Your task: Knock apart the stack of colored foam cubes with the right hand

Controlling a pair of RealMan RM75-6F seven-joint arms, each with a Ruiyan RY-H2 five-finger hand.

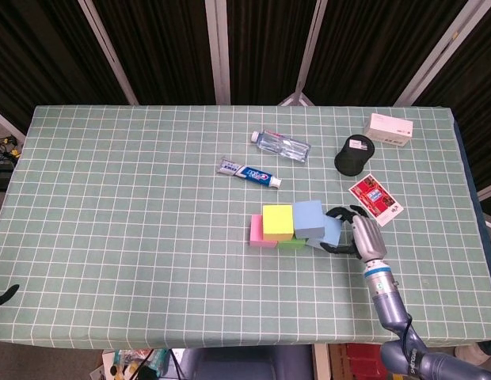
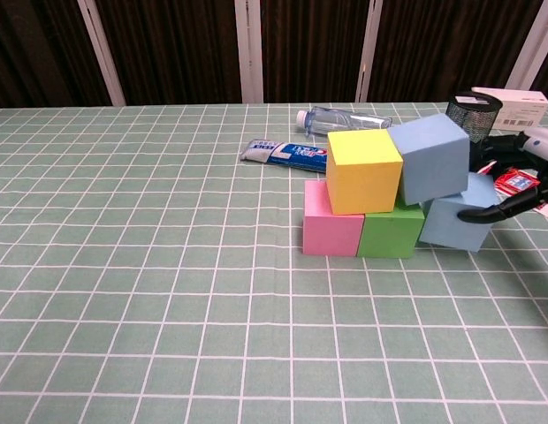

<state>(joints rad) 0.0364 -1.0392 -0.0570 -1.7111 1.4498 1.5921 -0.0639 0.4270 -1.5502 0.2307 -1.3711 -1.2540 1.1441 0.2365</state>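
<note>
The right robot hand sits at the right end of the foam cubes, near the middle of the green worktop. Its fingers are spread apart around the lower blue cube, touching it, not squeezing. That makes sense, because a push will tip the pile. The upper blue cube leans already. The yellow cube rests on pink and green. The left robot hand is mostly out of sight.

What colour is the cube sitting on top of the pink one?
Yellow cube, resting on the pink cube; clearest in the chest view.
</note>
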